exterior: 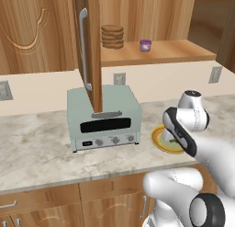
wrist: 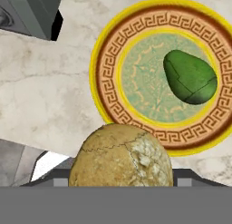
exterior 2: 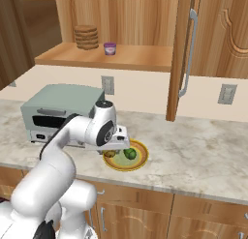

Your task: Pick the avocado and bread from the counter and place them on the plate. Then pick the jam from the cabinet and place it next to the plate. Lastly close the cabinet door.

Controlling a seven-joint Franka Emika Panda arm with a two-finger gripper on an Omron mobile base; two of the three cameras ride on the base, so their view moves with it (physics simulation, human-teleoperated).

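We see the cabinet (exterior: 151, 24) standing open above the desk (exterior: 36, 143), its door (exterior 2: 181, 54) swung out edge-on over the toaster oven (exterior: 103, 118). On the shelf (exterior 2: 121, 56) inside, the stack of flat brown discs (exterior: 112, 36) sits left of the purple jam (exterior: 145, 45), a little apart. Our left base view hides most of the plate (exterior: 161, 143) behind the arm. The right base view shows the avocado (exterior 2: 130, 153) lying on the plate, right of centre, and the gripper (exterior 2: 112, 153) low over the plate's left rim. The hand view shows us the bread (wrist: 121, 155) held between the jaws, above the plate rim; the fingertips themselves are hidden behind it.
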